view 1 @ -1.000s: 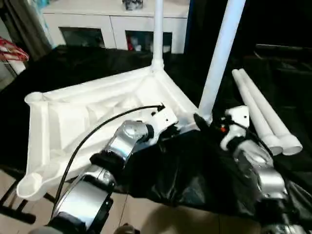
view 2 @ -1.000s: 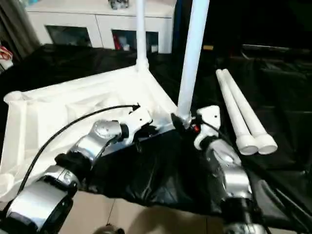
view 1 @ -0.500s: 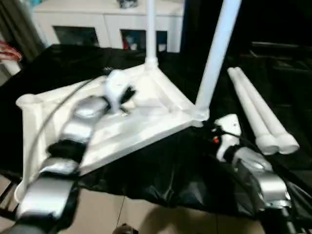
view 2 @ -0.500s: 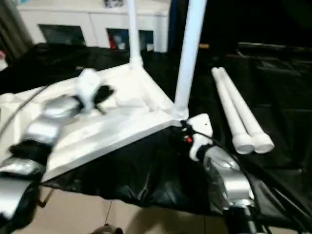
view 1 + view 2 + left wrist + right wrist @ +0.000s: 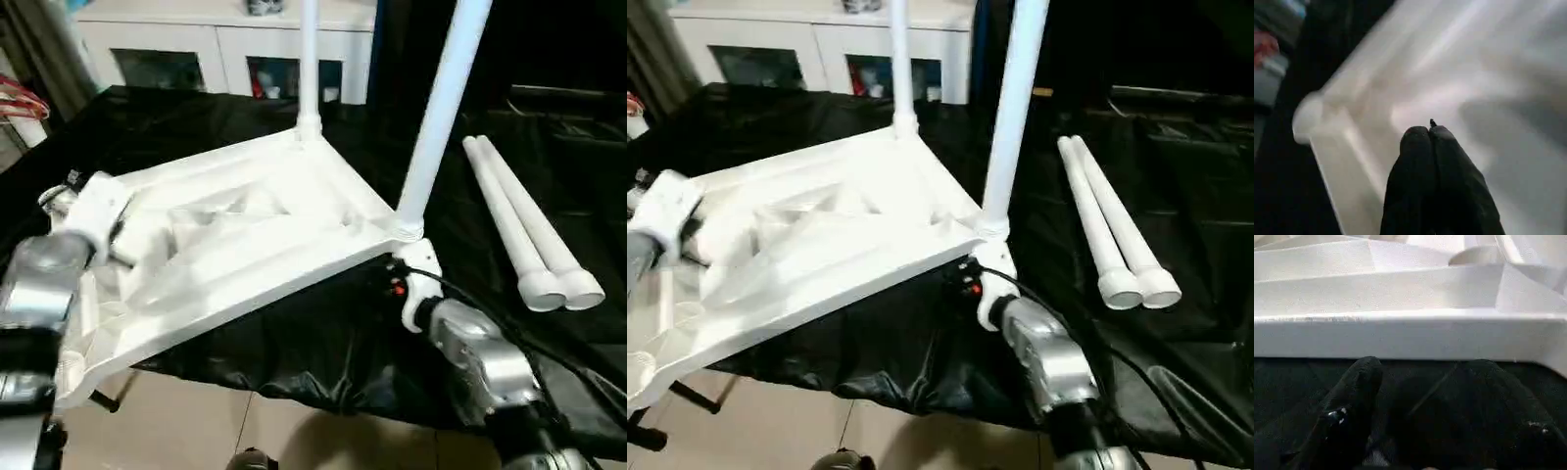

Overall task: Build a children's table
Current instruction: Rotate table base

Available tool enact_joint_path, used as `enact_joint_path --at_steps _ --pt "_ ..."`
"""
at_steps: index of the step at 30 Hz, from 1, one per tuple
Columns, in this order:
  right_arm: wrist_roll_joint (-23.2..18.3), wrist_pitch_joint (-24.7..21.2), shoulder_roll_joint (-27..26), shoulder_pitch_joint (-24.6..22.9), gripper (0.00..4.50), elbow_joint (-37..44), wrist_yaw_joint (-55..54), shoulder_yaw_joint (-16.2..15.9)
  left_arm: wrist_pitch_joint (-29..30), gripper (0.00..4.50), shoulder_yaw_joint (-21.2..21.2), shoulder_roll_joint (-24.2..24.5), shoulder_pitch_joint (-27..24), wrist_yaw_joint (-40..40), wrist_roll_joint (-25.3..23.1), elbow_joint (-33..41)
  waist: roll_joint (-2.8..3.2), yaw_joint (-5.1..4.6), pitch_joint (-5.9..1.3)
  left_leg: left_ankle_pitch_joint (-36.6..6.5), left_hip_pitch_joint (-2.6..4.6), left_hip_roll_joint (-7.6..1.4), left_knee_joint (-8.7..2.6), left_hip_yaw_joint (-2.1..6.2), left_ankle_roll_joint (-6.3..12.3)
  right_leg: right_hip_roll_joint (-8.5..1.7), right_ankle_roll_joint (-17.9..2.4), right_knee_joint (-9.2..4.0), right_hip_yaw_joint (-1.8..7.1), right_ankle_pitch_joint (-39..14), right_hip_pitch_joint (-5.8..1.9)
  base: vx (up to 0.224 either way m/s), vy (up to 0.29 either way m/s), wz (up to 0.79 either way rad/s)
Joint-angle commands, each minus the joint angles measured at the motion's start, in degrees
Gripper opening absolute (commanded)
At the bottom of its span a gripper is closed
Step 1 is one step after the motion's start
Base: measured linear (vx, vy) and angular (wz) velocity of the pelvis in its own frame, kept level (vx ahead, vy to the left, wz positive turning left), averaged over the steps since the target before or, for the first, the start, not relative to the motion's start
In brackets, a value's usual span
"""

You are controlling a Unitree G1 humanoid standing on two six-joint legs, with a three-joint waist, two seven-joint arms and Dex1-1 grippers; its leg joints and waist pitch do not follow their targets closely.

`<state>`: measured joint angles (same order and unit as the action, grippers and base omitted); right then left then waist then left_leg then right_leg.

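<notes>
across the black-draped table the children's table lies upside down, its ribbed underside up, reaching from the middle of the cloth out past the near left edge, where one empty corner socket overhangs the floor. two legs stand upright in the sockets at its far corner and its right-hand corner. the other empty socket sits at the left corner, beside the left end effector. two loose legs lie side by side, touching, on the cloth toward the right edge, well apart from the tabletop, with bare black cloth between. a white cabinet with glass doors stands beyond the far edge.

the left end effector is clenched with its black fingertips pressed together on nothing, hovering over the ribbed underside near the left corner. the right end effector sits low at the near rim under the right-hand leg, fingers spread apart just below the white rim, gripping nothing.
</notes>
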<state>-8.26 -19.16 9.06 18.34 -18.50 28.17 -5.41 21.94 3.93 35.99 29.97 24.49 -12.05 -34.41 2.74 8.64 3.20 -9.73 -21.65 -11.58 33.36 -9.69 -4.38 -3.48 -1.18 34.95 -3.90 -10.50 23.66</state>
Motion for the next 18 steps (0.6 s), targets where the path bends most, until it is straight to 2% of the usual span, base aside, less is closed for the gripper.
enact_joint_path --at_steps 1,3,7,8,11,14,16,18 --pt "0.9 1.0 -0.5 1.6 2.81 -2.7 -0.6 0.0 3.5 0.0 -1.8 0.9 -0.9 1.5 -0.3 2.3 0.76 -0.1 -4.06 -16.1 1.17 -1.68 -4.14 0.98 -1.87 -4.6 -9.2 -3.9 2.91 -10.8 -2.56 0.0 0.0 0.0" --pt "1.3 1.7 -1.0 3.1 2.72 -4.7 -0.8 -0.1 4.9 0.0 -3.4 1.1 -1.6 4.6 -0.1 2.1 0.91 -0.13 -4.07 -15.8 1.03 -1.56 -4.13 1.01 -1.81 -4.64 -9.6 -3.85 2.85 -10.4 -2.54 0.0 0.0 0.0" --pt "1.6 2.8 -1.9 5.6 2.39 -8.1 -1.1 -0.2 2.0 0.0 -5.6 0.6 -1.7 10.4 1.1 1.0 0.94 -0.21 -4.14 -15.1 0.9 -1.49 -3.99 0.95 -1.93 -4.68 -10.4 -3.71 2.87 -8.7 -2.7 0.0 0.0 0.0" --pt "1.9 3.5 -2.3 7.0 2.32 -10.4 -1.4 -0.3 2.1 0.0 -7.8 0.9 -1.8 14.1 0.9 1.2 0.99 -0.28 -4.2 -15.0 0.93 -1.48 -3.95 0.93 -2.01 -4.71 -10.7 -3.62 2.86 -8.1 -2.75 0.0 0.0 0.0" --pt "2.2 4.0 -2.6 8.1 2.06 -12.1 -1.7 -0.4 1.7 0.0 -9.3 1.2 -1.8 16.9 0.8 1.4 1.01 -0.51 -4.18 -14.7 0.88 -1.48 -3.98 0.94 -2.03 -4.75 -11.0 -3.53 2.86 -7.4 -2.9 0.0 0.0 0.0" --pt "2.7 6.0 -3.2 11.1 1.8 -17.8 -2.3 0.1 2.7 0.0 -14.9 3.1 -2.5 27.7 1.3 4.7 0.97 -0.56 -4.18 -14.8 1.02 -1.55 -3.93 0.84 -1.96 -4.86 -11.8 -3.48 2.9 -7.1 -2.85 0.0 0.0 0.0" --pt "2.9 6.7 -3.3 12.0 1.63 -19.5 -2.3 0.3 2.3 0.0 -16.7 3.9 -2.6 31.6 1.3 5.4 1.05 -0.64 -4.16 -14.6 0.94 -1.53 -3.88 0.77 -1.95 -4.83 -12.1 -3.34 2.93 -7.4 -2.92 0.0 0.0 0.0" --pt "3.0 7.5 -3.5 13.1 1.5 -21.4 -2.3 0.7 2.3 0.0 -18.9 4.8 -2.8 37.1 2.1 6.8 1.14 -0.58 -4.12 -15.1 1.19 -1.6 -3.95 0.78 -1.95 -4.87 -12.0 -3.5 2.96 -7.9 -2.9 0.0 0.0 0.0"
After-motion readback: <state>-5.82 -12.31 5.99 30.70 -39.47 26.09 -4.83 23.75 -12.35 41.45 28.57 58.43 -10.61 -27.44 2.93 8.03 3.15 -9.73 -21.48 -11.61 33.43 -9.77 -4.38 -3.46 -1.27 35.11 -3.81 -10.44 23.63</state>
